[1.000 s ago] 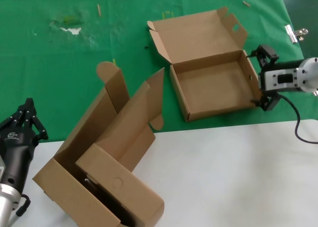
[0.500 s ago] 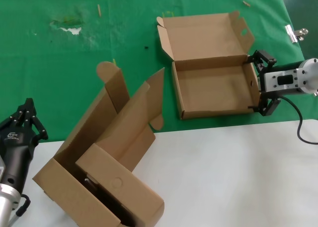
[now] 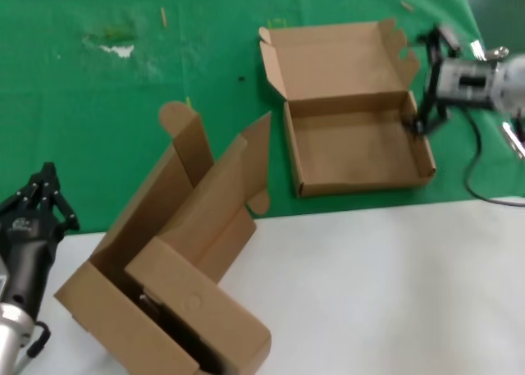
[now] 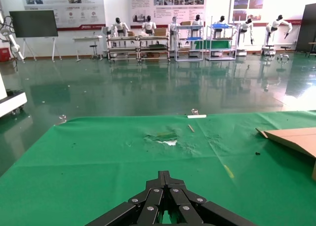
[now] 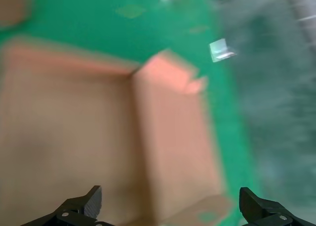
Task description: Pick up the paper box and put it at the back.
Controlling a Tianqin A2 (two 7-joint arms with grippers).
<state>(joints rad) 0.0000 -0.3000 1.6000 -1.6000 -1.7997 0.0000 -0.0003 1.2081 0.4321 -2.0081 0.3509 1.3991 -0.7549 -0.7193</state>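
The paper box point(image 3: 353, 145) lies open on the green cloth at the back right, its hinged lid point(image 3: 336, 59) leaning away and a round hole in an ear tab point(image 3: 404, 53). My right gripper point(image 3: 428, 80) is open and hovers just off the box's right wall, near the back corner, holding nothing. In the right wrist view the box point(image 5: 89, 127) is blurred below the wide-open right gripper point(image 5: 170, 211). My left gripper point(image 3: 43, 196) is shut and parked at the near left; it also shows in the left wrist view point(image 4: 165, 177).
A bigger brown carton point(image 3: 176, 260) with tall rounded flaps stands at the near left, across the edge of the white sheet point(image 3: 394, 293). A metal clip point(image 5: 222, 49) lies on the cloth right of the box. A black cable point(image 3: 476, 174) trails from the right arm.
The box was turned square and slid back slightly. The right gripper has since left the box's right wall and moved up and toward the back. The left arm has not moved.
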